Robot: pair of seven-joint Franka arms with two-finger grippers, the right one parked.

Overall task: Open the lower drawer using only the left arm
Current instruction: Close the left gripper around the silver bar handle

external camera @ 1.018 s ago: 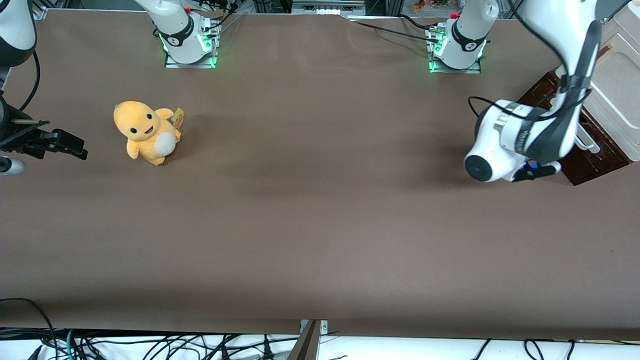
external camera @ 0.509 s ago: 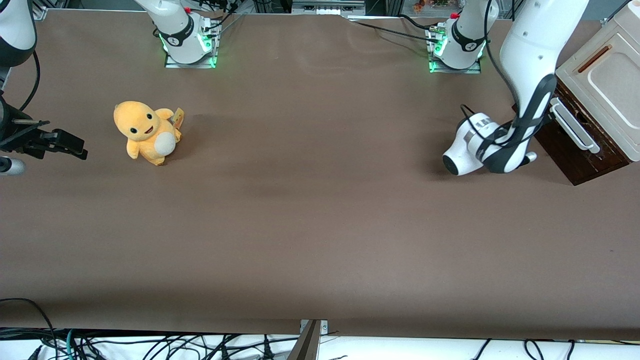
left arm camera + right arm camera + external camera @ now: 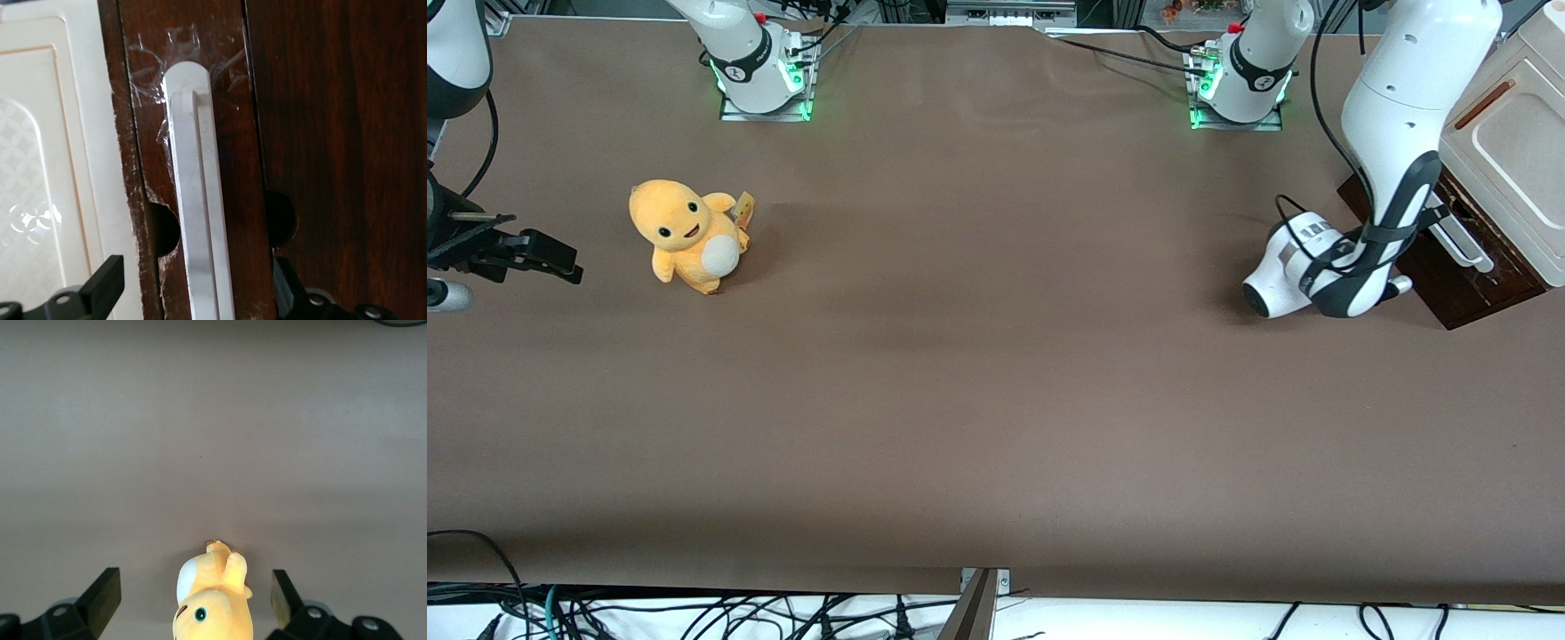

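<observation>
Near the front camera the brown counter (image 3: 996, 427) lies bare, and farther off, at the working arm's end, the left arm (image 3: 1396, 116) bends down to the dark cabinet. Its gripper (image 3: 197, 300) faces the upper drawer (image 3: 220, 100), fingers (image 3: 107, 283) spread open astride the white bar handle (image 3: 197, 220). This looks like the reach-and-grasp step: next the fingers must go down to the lower drawer, then pull straight out.

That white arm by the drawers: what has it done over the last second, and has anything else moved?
The left arm moved lower and closer in to the cabinet. Its gripper now faces the upper drawer, fingers open, one on each side of the white handle, not gripping. The plush toy stayed put.
</observation>
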